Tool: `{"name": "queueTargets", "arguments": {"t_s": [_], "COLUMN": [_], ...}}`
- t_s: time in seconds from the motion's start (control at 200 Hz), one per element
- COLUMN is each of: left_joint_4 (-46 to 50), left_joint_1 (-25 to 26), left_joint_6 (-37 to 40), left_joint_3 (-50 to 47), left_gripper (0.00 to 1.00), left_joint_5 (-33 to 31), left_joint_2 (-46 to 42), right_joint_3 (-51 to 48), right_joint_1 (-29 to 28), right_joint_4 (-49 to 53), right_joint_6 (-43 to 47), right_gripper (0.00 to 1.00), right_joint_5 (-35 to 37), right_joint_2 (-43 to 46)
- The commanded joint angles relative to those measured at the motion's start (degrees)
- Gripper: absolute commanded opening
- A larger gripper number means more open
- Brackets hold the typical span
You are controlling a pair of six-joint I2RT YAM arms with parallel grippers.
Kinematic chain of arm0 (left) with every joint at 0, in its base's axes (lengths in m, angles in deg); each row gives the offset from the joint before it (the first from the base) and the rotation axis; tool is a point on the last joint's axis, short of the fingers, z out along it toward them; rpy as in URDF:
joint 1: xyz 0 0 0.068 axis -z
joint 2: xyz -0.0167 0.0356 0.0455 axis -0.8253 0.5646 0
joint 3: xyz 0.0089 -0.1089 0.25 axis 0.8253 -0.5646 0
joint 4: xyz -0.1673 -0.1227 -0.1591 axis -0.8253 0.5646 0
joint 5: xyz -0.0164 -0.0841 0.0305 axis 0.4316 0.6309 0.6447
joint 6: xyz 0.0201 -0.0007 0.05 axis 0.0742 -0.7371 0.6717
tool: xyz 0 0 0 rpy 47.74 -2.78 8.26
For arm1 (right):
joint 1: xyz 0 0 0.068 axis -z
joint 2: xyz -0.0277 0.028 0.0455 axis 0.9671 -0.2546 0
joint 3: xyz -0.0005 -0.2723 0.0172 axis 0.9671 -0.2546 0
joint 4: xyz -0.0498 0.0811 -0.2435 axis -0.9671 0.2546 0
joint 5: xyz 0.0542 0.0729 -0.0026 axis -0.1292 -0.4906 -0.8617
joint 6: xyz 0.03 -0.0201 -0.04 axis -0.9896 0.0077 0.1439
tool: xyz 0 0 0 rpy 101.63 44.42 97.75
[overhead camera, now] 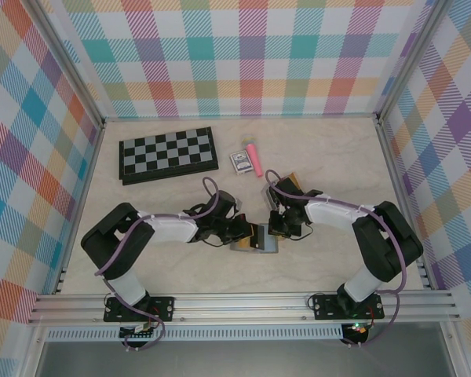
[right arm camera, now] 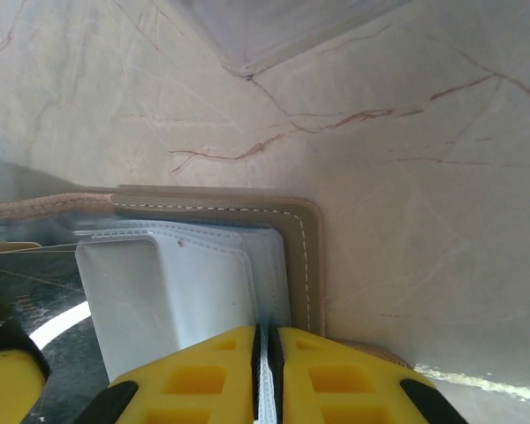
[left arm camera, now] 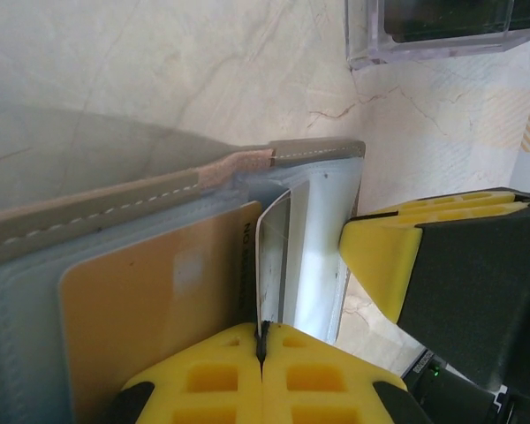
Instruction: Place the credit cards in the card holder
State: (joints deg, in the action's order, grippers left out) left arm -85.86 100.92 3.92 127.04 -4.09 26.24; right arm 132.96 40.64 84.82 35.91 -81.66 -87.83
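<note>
Grey-brown card holder (overhead camera: 255,242) is lying open on the table (overhead camera: 337,157) between the two arms. So the left gripper (left arm camera: 261,343) is pinched on a dark card (left arm camera: 274,256) standing edge-on at the sleeves, right beside a tan-yellow card (left arm camera: 150,300) that's tucked in. Meanwhile the right gripper (right arm camera: 265,343) is clamped on a clear sleeve (right arm camera: 185,291).

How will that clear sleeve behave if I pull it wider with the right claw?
Probably floppy: the clear sleeve bows where the right claw pinches it. It looks glossy, so it may slip free. The card holder seems thin and light, so it might drag along instead of opening.
</note>
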Motion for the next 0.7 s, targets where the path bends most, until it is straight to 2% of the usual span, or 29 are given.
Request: {"name": "queueTargets", "arguments": {"t_s": [0.0, 0.15, 0.25, 0.405, 0.53, 0.695], "left_joint_4": [1.51, 4.20, 6.98, 11.52, 11.70, 11.05], "left_joint_1": [0.93, 1.33, 1.56, 1.54, 1.55, 2.02], "left_joint_6": [1.38, 3.01, 4.30, 6.44, 7.02, 7.10], "left_joint_3": [1.94, 4.79, 5.35, 5.67, 5.89, 7.16], "left_gripper": [0.03, 0.07, 0.16, 0.21, 0.18, 0.07], "left_joint_5": [0.93, 1.01, -0.45, -2.90, -2.81, -1.93], "left_joint_2": [2.50, 3.97, 3.29, 1.76, 1.84, 3.11], "right_joint_3": [-0.23, -0.35, 0.19, 0.00, -1.00, -1.80], "right_joint_1": [-0.41, -0.36, -0.38, -0.37, -0.37, -0.37], "right_joint_4": [-0.28, 0.29, 2.66, 5.75, 5.49, 2.62], "right_joint_6": [-0.58, -0.93, -1.62, -2.26, -2.26, -2.17], "right_gripper": [0.15, 0.15, 0.17, 0.19, 0.19, 0.15], "right_joint_5": [0.62, 1.23, 4.22, 7.67, 7.21, 3.88], "right_joint_2": [-1.33, 0.60, 3.05, 5.60, 5.25, 2.80]}}
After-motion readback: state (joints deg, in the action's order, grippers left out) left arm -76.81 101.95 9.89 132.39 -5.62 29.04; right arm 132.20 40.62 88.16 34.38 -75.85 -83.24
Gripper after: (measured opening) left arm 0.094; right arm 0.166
